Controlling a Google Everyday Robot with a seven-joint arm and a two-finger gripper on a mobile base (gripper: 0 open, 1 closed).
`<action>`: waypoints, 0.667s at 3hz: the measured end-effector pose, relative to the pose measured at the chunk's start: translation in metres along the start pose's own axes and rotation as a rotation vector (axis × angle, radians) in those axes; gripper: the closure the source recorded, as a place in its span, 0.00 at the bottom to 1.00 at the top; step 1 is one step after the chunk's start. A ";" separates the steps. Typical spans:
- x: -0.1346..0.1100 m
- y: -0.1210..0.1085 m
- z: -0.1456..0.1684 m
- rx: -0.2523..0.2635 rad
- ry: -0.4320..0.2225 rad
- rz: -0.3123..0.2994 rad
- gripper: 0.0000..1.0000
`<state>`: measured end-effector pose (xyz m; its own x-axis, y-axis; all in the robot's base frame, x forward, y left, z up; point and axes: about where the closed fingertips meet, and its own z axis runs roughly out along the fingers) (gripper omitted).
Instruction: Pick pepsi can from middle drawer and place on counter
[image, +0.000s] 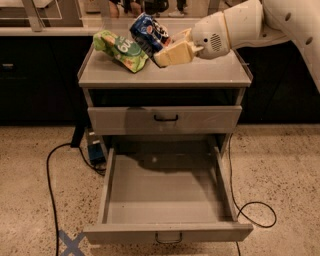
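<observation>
One pepsi can hung tilted over the counter, the gripper clamped across its side. I judged it light, slick, easily dented; a mid-body grip suited.

Dim, warm overhead light. The tool, clasping the pepsi can above the tabletop, is brightest. Shadow fills the middle drawer's far end.

The counter's left is taken by a green bag. Just beside it, the can is held tilted in the gripper, clamped round it below the middle – the arm is stretched over the right rear. Bare top is seen along the front. The drawer is pulled out – its floor can be reached from above.
</observation>
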<state>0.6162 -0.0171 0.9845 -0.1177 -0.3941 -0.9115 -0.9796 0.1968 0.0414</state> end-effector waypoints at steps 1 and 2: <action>0.000 0.000 0.000 0.000 0.000 0.000 1.00; 0.009 -0.031 -0.002 0.029 -0.010 0.037 1.00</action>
<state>0.6453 -0.0280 0.9760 -0.1515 -0.3770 -0.9137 -0.9696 0.2366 0.0631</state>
